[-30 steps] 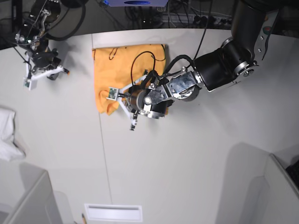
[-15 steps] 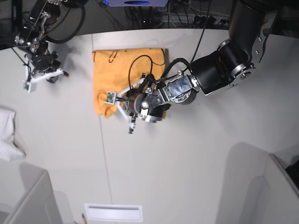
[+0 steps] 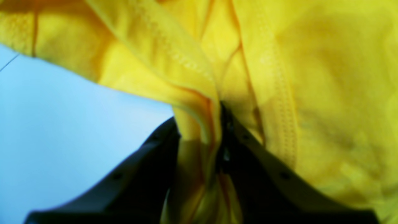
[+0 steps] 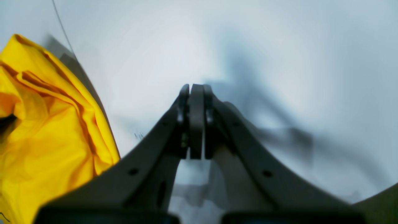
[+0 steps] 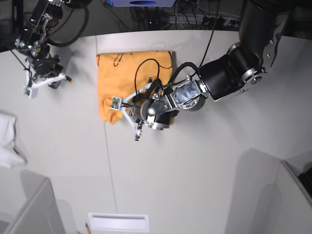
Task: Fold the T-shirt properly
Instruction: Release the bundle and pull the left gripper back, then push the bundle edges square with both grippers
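The light-orange T-shirt (image 5: 122, 78) lies partly folded on the white table (image 5: 195, 170), neckline with black marks at the far edge. My left gripper (image 5: 126, 106) is at the shirt's near edge, shut on a bunched fold of the cloth. In the left wrist view the dark fingers (image 3: 248, 146) pinch yellow fabric (image 3: 326, 93) at the left gripper (image 3: 214, 124). My right gripper (image 5: 48, 80) is left of the shirt, apart from it. In the right wrist view the right gripper (image 4: 192, 93) is shut and empty over bare table, with the shirt (image 4: 46, 130) at the left.
A small white cloth (image 5: 7, 141) lies at the table's left edge. A white slotted plate (image 5: 118, 222) sits at the near edge. Grey panels stand at the near left (image 5: 29, 209) and near right (image 5: 282, 200). Cables (image 5: 146, 63) hang over the shirt.
My left gripper has barely moved. The right gripper has barely shifted.
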Robot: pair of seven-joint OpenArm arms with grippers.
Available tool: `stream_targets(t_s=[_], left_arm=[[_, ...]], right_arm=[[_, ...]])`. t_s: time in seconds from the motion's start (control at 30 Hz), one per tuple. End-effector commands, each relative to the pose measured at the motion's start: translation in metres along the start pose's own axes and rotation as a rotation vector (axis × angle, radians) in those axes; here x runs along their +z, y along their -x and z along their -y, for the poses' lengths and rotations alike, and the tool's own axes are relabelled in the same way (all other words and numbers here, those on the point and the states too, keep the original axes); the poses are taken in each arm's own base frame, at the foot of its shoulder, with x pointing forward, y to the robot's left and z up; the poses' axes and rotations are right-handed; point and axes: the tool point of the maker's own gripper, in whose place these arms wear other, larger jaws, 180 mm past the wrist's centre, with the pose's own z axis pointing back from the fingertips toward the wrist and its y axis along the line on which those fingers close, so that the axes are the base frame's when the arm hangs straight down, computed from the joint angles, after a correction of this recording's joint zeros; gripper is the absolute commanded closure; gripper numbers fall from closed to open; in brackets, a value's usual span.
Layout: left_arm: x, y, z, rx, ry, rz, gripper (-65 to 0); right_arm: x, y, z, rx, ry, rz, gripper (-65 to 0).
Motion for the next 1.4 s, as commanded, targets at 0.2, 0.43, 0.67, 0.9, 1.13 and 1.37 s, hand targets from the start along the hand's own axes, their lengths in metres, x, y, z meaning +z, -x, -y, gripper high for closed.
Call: stream_targets(t_s=[0.2, 0.43, 0.67, 0.9, 1.13, 1.37], left_arm=[[0.032, 0.019, -0.067, 0.095, -0.151, -0.026, -43.1], [0.065, -0.007, -0.118, 0.25, -0.265, 0.122, -51.8], [0.112, -0.019, -0.123, 0.387, -0.406, 0.315, -51.7], [0.164, 0.064, -0.096, 0.514, -0.554, 0.152, -13.0], [0.149, 0.145, -0.03, 0.689, -0.501, -0.027, 0.0], [0.123, 0.171, 0.011, 0.784, -0.418, -0.105, 0.0]], right_arm=[[0.002, -0.012, -0.002, 0.017, -0.01, 0.04, 0.0], [0.001, -0.018, -0.004, 0.017, -0.014, 0.051, 0.0], [0.0, -0.014, -0.002, 0.015, -0.011, 0.044, 0.0], [-0.003, -0.01, -0.002, 0.013, -0.013, 0.029, 0.0], [-0.011, -0.005, -0.037, 0.141, -0.098, -0.01, 0.0], [-0.016, 0.002, -0.063, 0.187, -0.156, -0.036, 0.0]])
